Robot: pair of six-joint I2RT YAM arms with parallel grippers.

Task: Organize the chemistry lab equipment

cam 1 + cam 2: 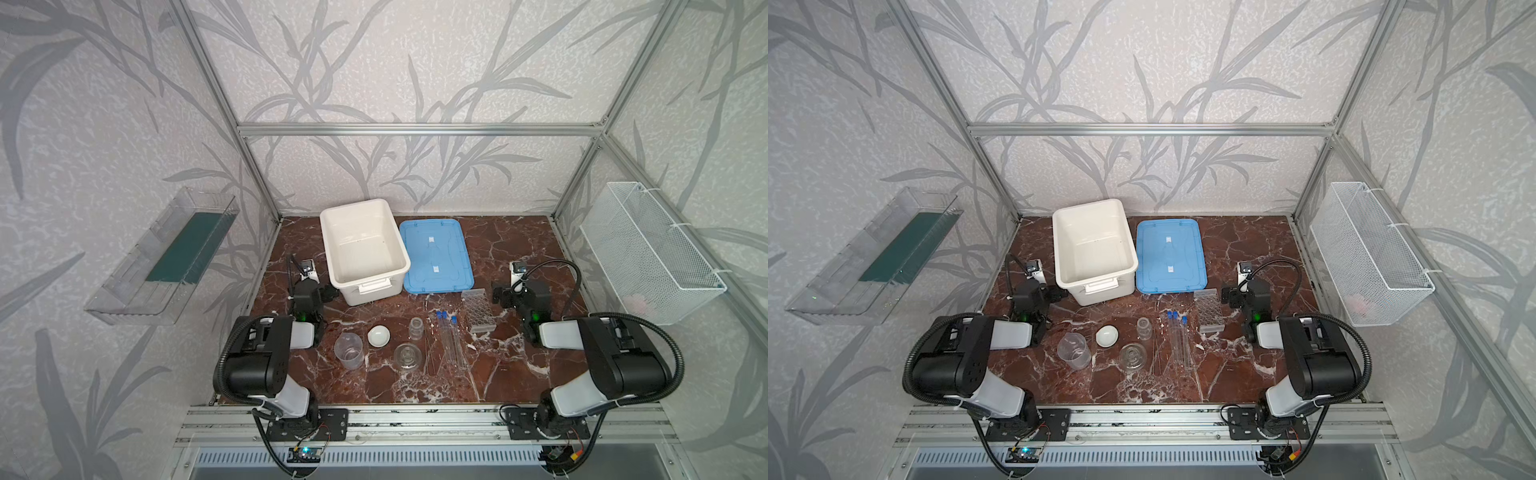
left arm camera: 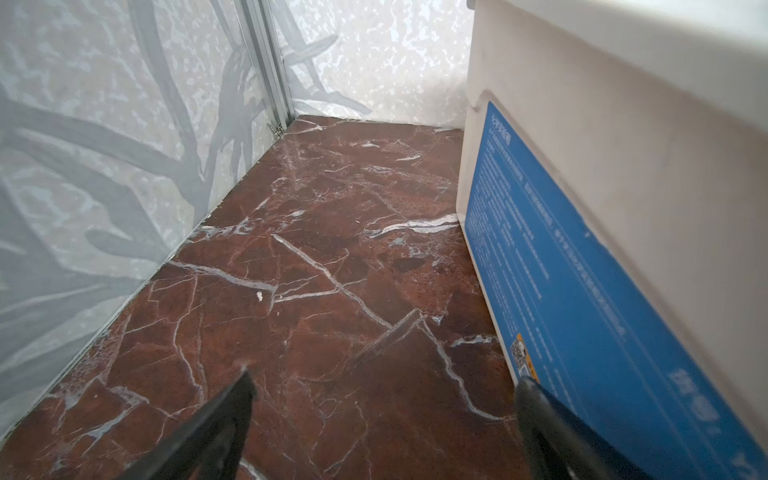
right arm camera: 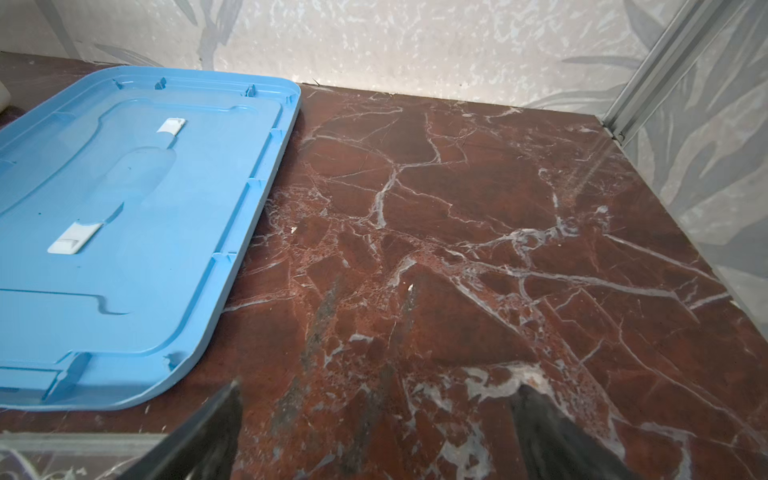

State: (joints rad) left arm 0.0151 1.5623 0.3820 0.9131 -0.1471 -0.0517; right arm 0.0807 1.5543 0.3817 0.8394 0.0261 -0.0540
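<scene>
Glassware is lying in a loose row near the tabletop's [image 1: 519, 245] front — beaker [image 1: 349, 351], dish [image 1: 379, 336], jar [image 1: 415, 327], round vessel [image 1: 408, 356], rods [image 1: 430, 353], tubes [image 1: 451, 340] — with the rack [image 1: 478, 311] beside the right tool [image 3: 380, 388]. That one and the left tool [image 2: 384, 378] are both hanging released, grasping nothing. I'm judging the tubes come first: approaching one across its middle, closing gently so it isn't rolling into its neighbours.

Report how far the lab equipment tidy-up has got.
Done: nothing visible; the white tub stands empty, blue lid beside it. In hand: nothing; left gripper and right gripper are open, empty. Left: beaker, white domed dish, jar, round glass vessel, thin rods and three blue-capped tubes sit loose on the table; the rack holds none.
</scene>
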